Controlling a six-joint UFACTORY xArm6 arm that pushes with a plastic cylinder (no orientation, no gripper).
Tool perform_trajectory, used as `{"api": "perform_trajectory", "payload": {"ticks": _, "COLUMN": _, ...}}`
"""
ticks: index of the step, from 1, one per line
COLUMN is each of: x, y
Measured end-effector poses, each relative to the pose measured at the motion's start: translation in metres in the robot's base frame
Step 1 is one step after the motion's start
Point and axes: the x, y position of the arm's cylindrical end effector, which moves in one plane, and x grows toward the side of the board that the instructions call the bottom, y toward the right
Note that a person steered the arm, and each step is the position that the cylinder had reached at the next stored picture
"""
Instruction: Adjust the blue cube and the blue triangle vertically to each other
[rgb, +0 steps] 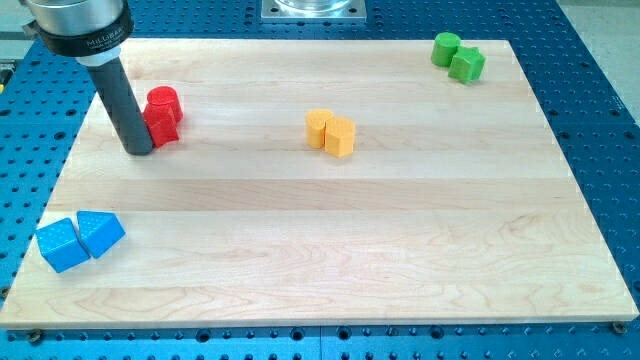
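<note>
You have eight blocks in four colour pairs on one wooden board (400, 250). Two are blue: a blue cube (61, 245) and a blue triangle (100, 233). Two are red: a red cylinder (163, 102) and a red block (161, 127). Two are yellow: a yellow cylinder (319, 128) and a yellow block (340, 138). Two are green: a green cylinder (445, 48) and a green block (467, 65).

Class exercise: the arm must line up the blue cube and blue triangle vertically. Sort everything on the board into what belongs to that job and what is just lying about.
Belongs to the job: blue cube; blue triangle, touching it at the view's bottom left; my tip, far above them beside the red blocks.

Lying about: red blocks; yellow blocks; green blocks.
</note>
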Motion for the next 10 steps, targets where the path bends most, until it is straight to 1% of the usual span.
{"api": "perform_trajectory", "payload": {"ticks": 1, "x": 0.001, "y": 0.004}}
{"api": "perform_trajectory", "payload": {"ticks": 2, "x": -0.003, "y": -0.003}}
{"api": "perform_trajectory", "payload": {"ticks": 3, "x": -0.008, "y": -0.024}}
{"api": "perform_trajectory", "payload": {"ticks": 4, "x": -0.004, "y": -0.024}}
{"api": "perform_trajectory", "payload": {"ticks": 5, "x": 0.034, "y": -0.032}}
{"api": "perform_trajectory", "payload": {"ticks": 6, "x": 0.074, "y": -0.062}}
{"api": "perform_trajectory", "payload": {"ticks": 7, "x": 0.088, "y": -0.088}}
{"api": "perform_trajectory", "payload": {"ticks": 8, "x": 0.106, "y": -0.088}}
{"api": "perform_trajectory", "payload": {"ticks": 9, "x": 0.155, "y": -0.088}}
{"api": "perform_trajectory", "payload": {"ticks": 10, "x": 0.175, "y": -0.088}}
